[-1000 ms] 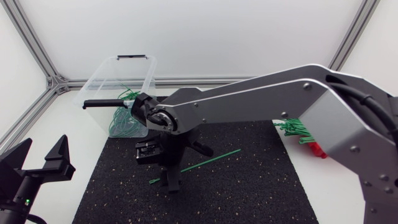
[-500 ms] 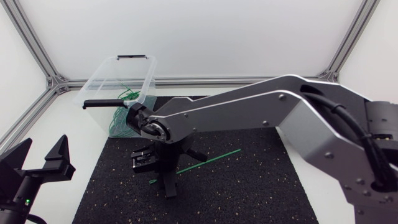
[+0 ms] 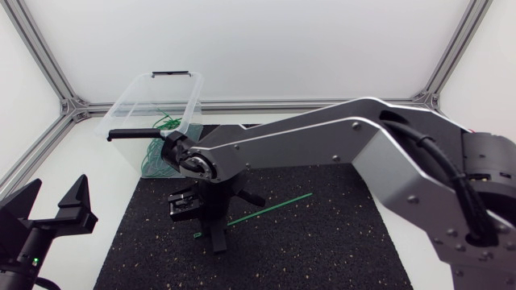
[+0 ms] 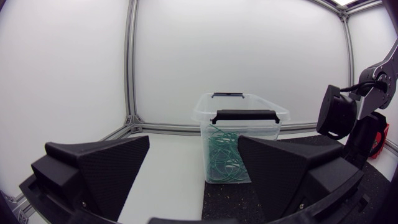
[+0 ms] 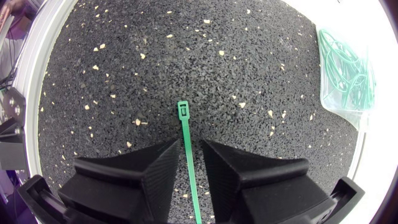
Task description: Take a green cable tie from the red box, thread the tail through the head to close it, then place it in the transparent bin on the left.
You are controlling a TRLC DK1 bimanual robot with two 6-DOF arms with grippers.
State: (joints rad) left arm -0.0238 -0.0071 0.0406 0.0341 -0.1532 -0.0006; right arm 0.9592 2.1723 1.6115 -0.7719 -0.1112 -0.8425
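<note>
Green and straight, one cable tie (image 5: 189,163) lies flat on the black speckled mat (image 3: 322,250), its tail not yet through its head. From above it runs from about eight o'clock to two o'clock across the mat's middle. The right gripper (image 5: 189,144) hangs over the tie with its fingers a little apart. The strap runs down the gap between them and the square head lies just ahead of the tips. Neither finger appears to touch it.

The left gripper (image 3: 58,187) sits at about eight o'clock of the table, fingers spread wide and holding nothing. The transparent bin (image 3: 137,89) stands at ten o'clock off the mat, with a tangle of closed green ties inside.

The step in hand looks like the pick-up from the mat. Next, the right fingers probably need to press down to the rubber and pinch the thin strap squarely, which could slip flat under the tips. After that, the left gripper would have to take one end for threading.

No label or writing can be read anywhere.
</note>
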